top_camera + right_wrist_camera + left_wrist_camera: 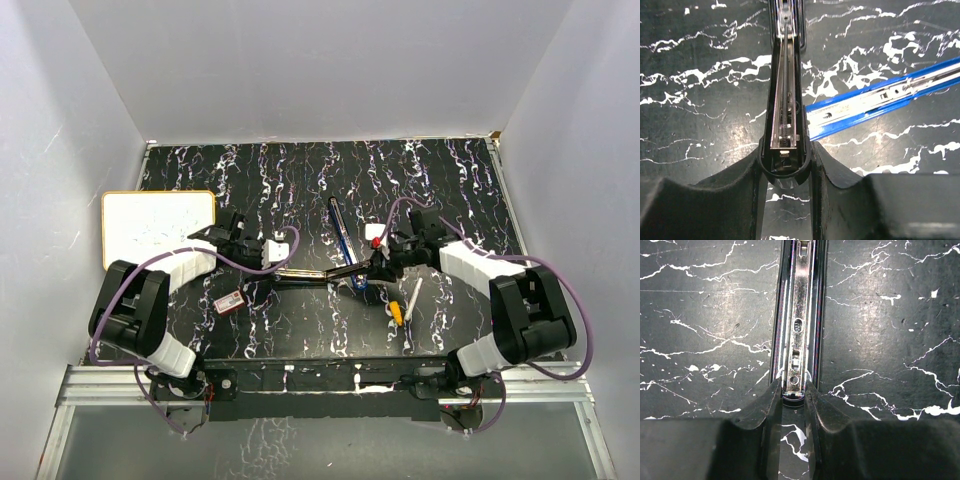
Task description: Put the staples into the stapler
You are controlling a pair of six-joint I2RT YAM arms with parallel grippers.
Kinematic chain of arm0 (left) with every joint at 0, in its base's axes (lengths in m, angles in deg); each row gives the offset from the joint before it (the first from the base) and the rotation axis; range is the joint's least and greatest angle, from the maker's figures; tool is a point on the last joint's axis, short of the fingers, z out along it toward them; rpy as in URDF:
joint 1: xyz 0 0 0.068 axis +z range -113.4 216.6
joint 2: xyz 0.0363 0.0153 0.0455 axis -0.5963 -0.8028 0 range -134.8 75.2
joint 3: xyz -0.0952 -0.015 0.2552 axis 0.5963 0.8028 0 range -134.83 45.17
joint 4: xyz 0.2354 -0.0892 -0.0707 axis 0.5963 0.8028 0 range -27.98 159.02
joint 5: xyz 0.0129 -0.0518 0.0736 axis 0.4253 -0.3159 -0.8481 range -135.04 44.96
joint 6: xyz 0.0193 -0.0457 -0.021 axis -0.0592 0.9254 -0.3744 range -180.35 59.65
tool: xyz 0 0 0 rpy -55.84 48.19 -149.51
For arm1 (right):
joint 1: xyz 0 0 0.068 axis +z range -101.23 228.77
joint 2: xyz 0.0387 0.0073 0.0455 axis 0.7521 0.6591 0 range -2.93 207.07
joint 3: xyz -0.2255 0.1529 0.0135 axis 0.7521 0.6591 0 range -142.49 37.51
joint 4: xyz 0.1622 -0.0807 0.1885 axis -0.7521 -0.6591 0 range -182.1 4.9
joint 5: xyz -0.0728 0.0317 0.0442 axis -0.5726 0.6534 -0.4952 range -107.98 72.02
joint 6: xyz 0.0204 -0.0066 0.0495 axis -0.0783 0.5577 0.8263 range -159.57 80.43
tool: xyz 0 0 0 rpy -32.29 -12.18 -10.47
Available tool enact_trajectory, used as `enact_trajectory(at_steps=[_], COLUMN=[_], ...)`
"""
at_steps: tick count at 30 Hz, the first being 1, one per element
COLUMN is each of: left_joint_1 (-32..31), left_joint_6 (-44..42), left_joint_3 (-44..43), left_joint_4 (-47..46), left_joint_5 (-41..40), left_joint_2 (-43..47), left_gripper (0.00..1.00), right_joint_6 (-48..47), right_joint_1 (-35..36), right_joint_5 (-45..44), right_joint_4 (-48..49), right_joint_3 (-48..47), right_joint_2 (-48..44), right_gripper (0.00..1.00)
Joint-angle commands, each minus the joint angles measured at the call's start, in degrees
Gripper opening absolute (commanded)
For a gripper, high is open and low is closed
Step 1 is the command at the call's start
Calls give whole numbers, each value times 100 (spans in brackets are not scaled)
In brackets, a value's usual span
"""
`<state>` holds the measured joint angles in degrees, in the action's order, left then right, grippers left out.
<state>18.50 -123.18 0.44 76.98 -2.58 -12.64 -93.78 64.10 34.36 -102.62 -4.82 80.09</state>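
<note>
We are holding the black stapler (310, 274) spread open, left claw (792, 388) and right claw (786, 160) each pinching an end, while the staples (230, 301) are lying unloaded on the table (250, 180).

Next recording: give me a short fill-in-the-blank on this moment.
1. The stapler, gripped at either end by the left end effector and right end effector, is ___.
2. The second stapler, lying beside it, is ___.
3. The staples lie nearer the ___ arm.
4. The pen has a ___ tip.
Answers: black, blue, left, yellow.
</note>
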Motion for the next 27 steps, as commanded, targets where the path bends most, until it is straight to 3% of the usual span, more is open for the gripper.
enact_trajectory(at_steps=[1, 10, 27], left_joint_1=[-18, -17, -17], left_joint_6=[-275, 671, 2367], left_joint_3=[-4, 178, 382], left_joint_4=[187, -222, -1499], left_joint_5=[136, -17, -767], left_joint_2=[-36, 215, 30], left_gripper=[0, 0, 0], right_joint_6=[-255, 530, 1829], right_joint_1=[-4, -5, -13], right_joint_5=[-423, -99, -38], right_joint_4=[-164, -164, -546], right_joint_3=[-251, -1437, -5011], right_joint_2=[199, 990, 4142], right_gripper=[17, 22, 38])
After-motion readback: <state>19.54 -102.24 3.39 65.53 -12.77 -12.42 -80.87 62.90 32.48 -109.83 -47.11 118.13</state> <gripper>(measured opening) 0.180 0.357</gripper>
